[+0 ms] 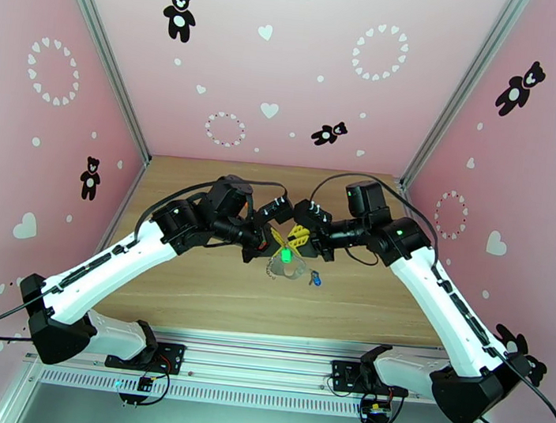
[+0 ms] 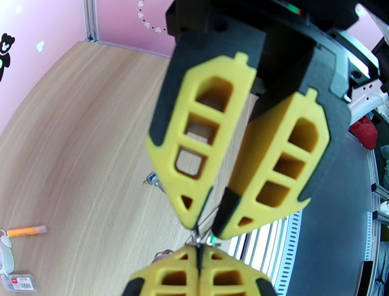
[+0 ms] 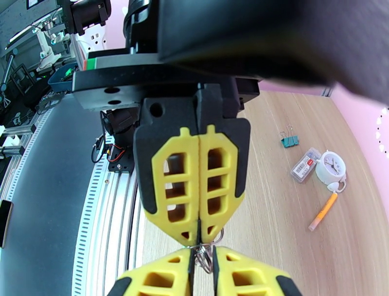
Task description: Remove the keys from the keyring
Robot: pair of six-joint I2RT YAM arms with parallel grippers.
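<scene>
Top view: the left arm [image 1: 114, 259] reaches in from 8 o'clock and the right arm [image 1: 436, 292] from 4 o'clock. They meet tip to tip over the middle of the tabletop [image 1: 205, 296].

Nearest item: the blue-tagged key [image 1: 315, 277] [image 2: 153, 180] lies flat on the wood at about 4 o'clock from the meeting point. It is apart from the keyring and from both sets of fingers.

The keyring [image 1: 286, 267] [image 3: 206, 255] hangs at 6 o'clock under the tips. Whether its lower edge touches the wood cannot be told. The green-tagged key [image 1: 285, 254] sits just below the tips, at the top of the hanging loop.

On the left gripper [image 1: 277, 238] [image 3: 199, 239], the fingers are pressed fully together with no gap. The thin metal ring of the keyring is pinched at their very tips.

On the right gripper [image 1: 299, 235] [image 3: 202, 253], the fingers are almost together with a narrow slit between them, and coils of the same metal ring are clamped in that slit.

Farther off in the right wrist view, toward 2 o'clock, the items run in this order:
- an orange pen [image 3: 323, 212]
- a white clock [image 3: 331, 168]
- a clear box [image 3: 305, 165] with a red label, just beside the clock
- a teal binder clip [image 3: 289, 141], farthest away
</scene>
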